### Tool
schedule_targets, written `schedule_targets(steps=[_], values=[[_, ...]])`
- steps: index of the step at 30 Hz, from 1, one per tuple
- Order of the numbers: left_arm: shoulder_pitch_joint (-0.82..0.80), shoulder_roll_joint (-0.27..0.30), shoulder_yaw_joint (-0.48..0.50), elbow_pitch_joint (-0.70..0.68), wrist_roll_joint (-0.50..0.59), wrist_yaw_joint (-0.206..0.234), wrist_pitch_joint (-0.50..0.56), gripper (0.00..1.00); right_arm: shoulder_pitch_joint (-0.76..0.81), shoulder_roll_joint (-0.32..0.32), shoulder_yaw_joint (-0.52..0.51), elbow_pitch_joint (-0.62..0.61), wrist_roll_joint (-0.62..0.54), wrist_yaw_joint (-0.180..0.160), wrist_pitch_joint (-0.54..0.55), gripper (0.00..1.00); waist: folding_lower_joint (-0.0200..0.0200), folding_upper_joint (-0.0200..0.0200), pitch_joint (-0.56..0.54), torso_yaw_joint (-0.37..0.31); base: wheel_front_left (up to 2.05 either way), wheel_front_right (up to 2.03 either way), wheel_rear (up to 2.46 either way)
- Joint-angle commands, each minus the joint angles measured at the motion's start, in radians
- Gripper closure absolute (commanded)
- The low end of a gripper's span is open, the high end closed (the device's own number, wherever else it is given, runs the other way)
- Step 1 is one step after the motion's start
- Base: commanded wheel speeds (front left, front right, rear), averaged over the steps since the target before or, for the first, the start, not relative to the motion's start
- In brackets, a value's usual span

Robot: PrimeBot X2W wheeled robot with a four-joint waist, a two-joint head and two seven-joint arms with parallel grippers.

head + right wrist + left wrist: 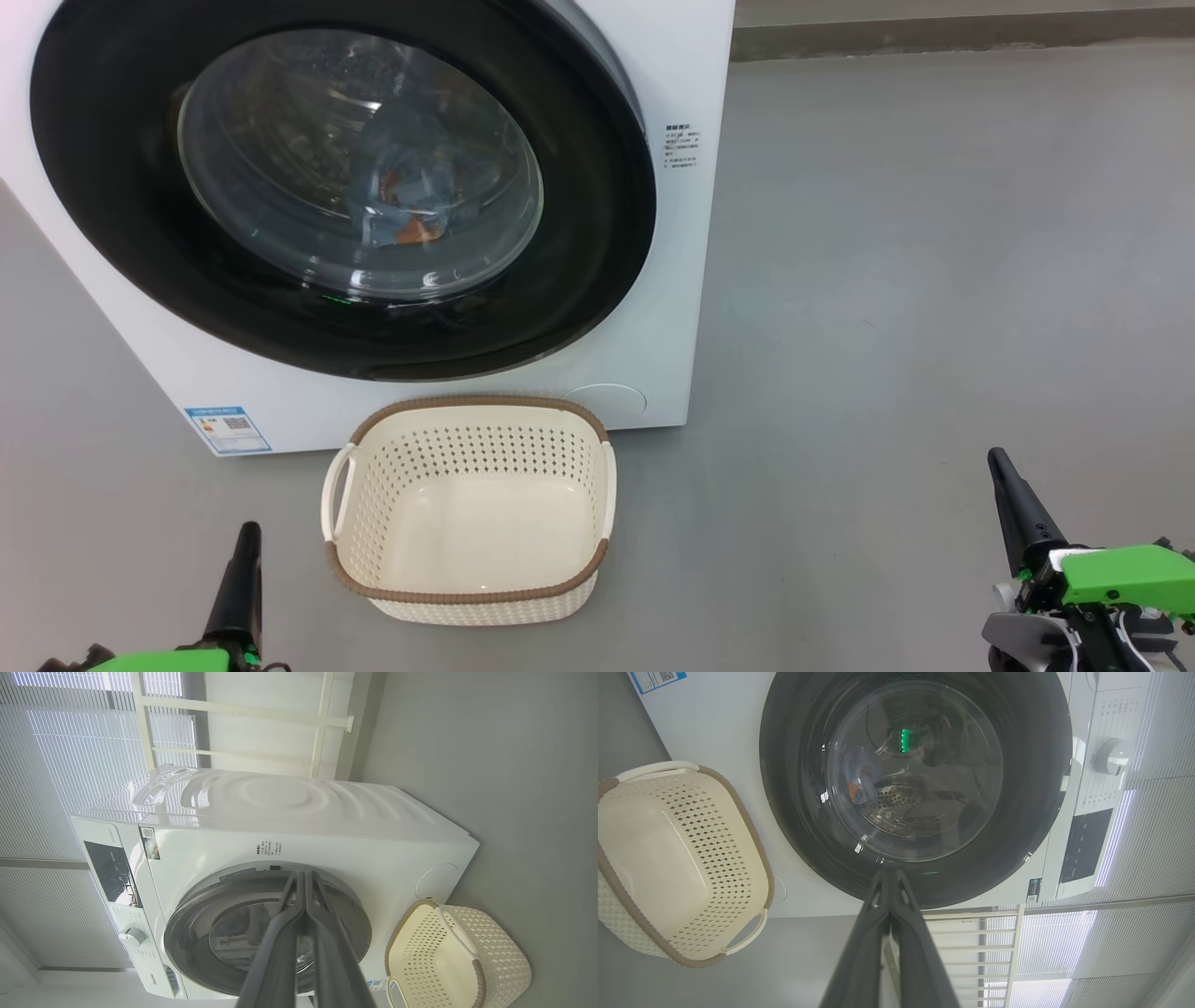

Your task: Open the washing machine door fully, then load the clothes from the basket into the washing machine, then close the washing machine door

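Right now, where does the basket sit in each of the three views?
Head view: basket bottom centre, on the floor before the washer.
Left wrist view: basket at the left edge.
Right wrist view: basket in the bottom right corner.
Shared landmark: the round black door near it.

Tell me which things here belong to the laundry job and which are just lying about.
Job: washing machine, its closed door, clothes behind the glass, empty basket.
Just about: blue label sticker, window blinds, white rail frame.
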Motion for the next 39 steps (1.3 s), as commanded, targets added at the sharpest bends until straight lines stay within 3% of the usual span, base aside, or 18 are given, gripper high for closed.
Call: schedule_targets(steps=[1, 6, 39], values=[[-0.045, 0.009, 0.035, -0.035, -0.031, 0.005, 0.012, 1.0, -0.042, -0.004, 0.009, -0.034, 0.027, 0.002, 0.013, 1.0, 0.0, 0.0, 0.0, 0.001, 0.0, 0.0, 0.0], [-0.048, 0.004, 0.038, -0.038, -0.069, 0.007, 0.023, 1.0, -0.043, -0.001, 0.002, -0.038, 0.063, 0.002, 0.025, 1.0, 0.0, 0.0, -0.001, 0.004, 0.0, 0.0, 0.0], [-0.048, 0.003, 0.038, -0.038, -0.07, 0.007, 0.024, 1.0, -0.042, -0.001, 0.003, -0.039, 0.065, 0.002, 0.024, 1.0, 0.0, 0.0, -0.001, 0.004, 0.0, 0.0, 0.0]])
